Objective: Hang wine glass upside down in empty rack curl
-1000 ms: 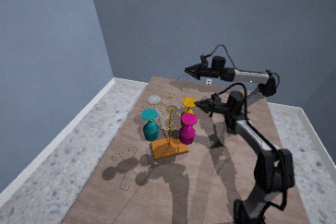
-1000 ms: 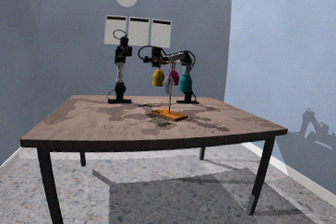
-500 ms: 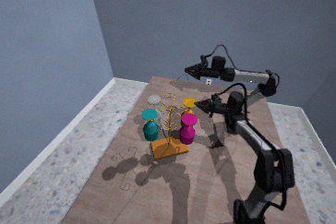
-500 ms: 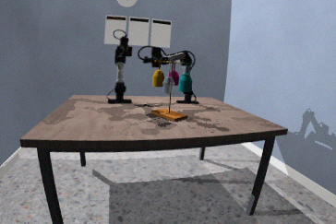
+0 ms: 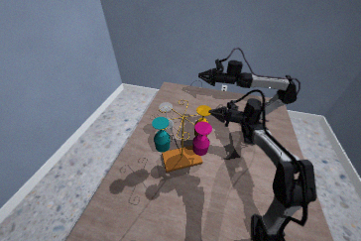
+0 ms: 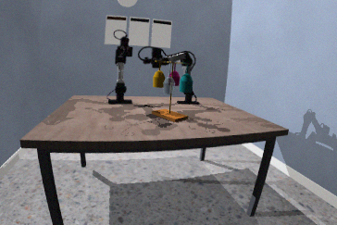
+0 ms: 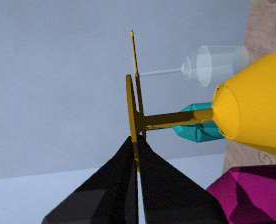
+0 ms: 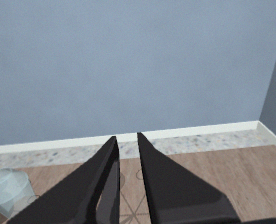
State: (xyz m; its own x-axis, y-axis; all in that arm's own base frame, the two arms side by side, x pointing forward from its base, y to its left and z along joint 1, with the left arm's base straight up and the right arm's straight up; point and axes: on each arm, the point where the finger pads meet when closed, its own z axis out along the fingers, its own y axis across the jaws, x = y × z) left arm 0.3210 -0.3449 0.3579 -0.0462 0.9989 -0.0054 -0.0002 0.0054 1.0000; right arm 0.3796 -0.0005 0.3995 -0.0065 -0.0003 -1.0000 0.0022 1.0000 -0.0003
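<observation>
Left wrist: yellow glass (image 5: pixel 202 111) (image 6: pixel 158 79) (image 7: pixel 254 105) cropped, foot clenched in left fingers (image 5: pixel 217 113) (image 6: pixel 158 59); right fingers (image 5: pixel 205 75) (image 6: pixel 122 55) parted, empty.
</observation>
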